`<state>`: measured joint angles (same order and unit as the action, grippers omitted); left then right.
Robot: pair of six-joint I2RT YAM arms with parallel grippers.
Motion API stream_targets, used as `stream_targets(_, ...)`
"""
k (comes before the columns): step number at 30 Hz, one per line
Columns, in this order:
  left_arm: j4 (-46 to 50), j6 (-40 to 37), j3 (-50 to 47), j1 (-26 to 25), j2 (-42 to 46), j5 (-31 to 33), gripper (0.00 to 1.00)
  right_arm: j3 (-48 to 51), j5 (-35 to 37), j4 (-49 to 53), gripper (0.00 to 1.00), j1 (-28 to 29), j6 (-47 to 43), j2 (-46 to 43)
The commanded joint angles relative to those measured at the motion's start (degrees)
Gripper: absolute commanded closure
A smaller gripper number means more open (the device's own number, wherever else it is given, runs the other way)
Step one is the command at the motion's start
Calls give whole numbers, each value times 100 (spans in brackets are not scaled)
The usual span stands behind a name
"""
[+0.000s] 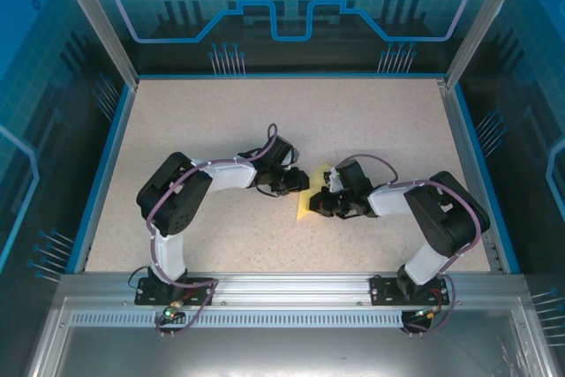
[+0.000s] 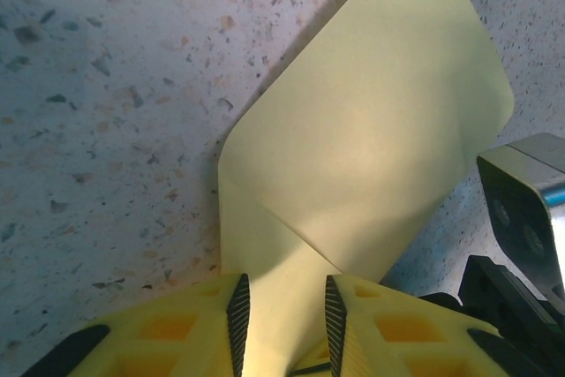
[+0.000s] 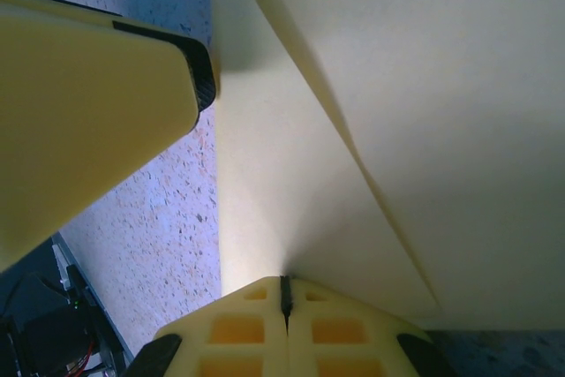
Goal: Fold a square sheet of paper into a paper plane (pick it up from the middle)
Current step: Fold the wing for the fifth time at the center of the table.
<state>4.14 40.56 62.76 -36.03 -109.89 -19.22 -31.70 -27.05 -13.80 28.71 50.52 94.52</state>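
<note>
Straddling one edge of the square sheet of paper point(image 2: 371, 130), left gripper point(image 2: 284, 324) stands part-open, pads not yet pinching; right gripper point(image 3: 284, 302) clenched on the opposite side. Sheet sits mid-table point(image 1: 221, 112), directly between both.

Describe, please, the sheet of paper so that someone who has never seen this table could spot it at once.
On the speckled beige table, look at the middle, where the left gripper and the right gripper meet. The square sheet of paper is there, creased, pinched by the right gripper, its edge inside the left one's jaws. It alone is thin and pale yellow.
</note>
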Motion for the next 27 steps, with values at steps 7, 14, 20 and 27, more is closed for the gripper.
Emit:
stream_targets(7,725,-522,234,-71,133,799,69,256,430,558,99,-141,-159,187)
stream_targets(14,694,-609,472,-108,-64,724,65,270,420,529,99,-138,-156,172)
stream_targets(20,670,-595,507,-123,-173,665,68,251,397,519,99,-139,-149,193)
stream_targets(27,952,-751,716,-127,-267,764,68,251,377,510,99,-146,-149,179)
